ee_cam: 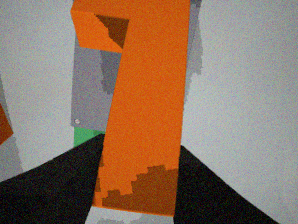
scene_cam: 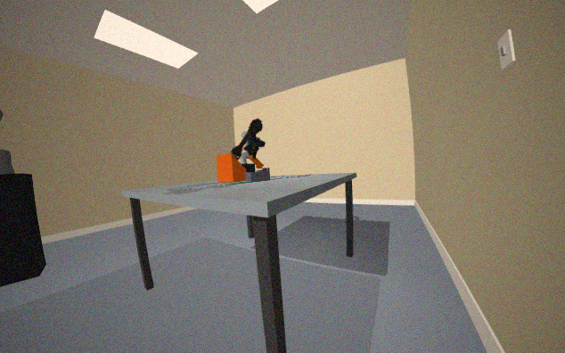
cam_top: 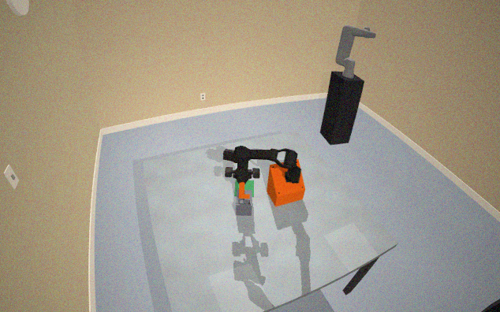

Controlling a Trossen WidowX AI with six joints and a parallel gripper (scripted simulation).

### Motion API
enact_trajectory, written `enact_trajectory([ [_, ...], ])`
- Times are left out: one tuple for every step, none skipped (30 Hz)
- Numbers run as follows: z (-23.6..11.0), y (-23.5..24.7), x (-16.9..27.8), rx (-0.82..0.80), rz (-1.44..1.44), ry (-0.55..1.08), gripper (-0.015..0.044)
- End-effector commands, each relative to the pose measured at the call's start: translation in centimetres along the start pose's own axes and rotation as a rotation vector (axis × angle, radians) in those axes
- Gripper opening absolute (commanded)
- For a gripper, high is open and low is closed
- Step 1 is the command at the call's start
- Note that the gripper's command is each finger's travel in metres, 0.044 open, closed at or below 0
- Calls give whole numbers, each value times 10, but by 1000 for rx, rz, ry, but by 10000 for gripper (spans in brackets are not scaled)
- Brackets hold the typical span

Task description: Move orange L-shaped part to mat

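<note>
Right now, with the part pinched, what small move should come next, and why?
Probably a short carry sideways toward the green mat, then down. The gripper is shut on the orange L-shaped part, which hangs tilted in the air with its L end out over the grey tray, clear of the pocket. It is not yet flat or squarely over the mat, so letting go would be premature.
</note>
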State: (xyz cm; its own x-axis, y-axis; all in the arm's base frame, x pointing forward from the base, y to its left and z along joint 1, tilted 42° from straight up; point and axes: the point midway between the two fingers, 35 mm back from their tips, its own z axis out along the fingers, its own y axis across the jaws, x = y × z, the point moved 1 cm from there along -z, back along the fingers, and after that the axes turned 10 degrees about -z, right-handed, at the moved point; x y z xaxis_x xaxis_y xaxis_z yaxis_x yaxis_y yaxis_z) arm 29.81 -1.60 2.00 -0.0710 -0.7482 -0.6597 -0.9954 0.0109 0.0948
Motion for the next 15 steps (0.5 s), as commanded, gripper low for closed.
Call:
enact_trajectory([
  [2,7,22,-4,7,0,0],
  [2,8,26,-4,7,0,0],
  [2,9,31,-4,7,0,0],
  [2,10,35,-4,7,1,0],
  [2,11,40,-4,7,1,0],
  [2,12,44,-4,7,1,0],
  [2,13,49,-4,7,1,0],
  [2,15,53,-4,7,1,0],
  [2,16,57,-4,7,2,0],
  [2,17,62,-4,7,2,0],
  [2,18,66,-4,7,2,0],
  [2,20,71,-4,7,2,0],
  [2,21,75,-4,7,3,0],
  [2,22,79,-4,7,3,0],
  [2,24,84,-4,7,3,0],
])
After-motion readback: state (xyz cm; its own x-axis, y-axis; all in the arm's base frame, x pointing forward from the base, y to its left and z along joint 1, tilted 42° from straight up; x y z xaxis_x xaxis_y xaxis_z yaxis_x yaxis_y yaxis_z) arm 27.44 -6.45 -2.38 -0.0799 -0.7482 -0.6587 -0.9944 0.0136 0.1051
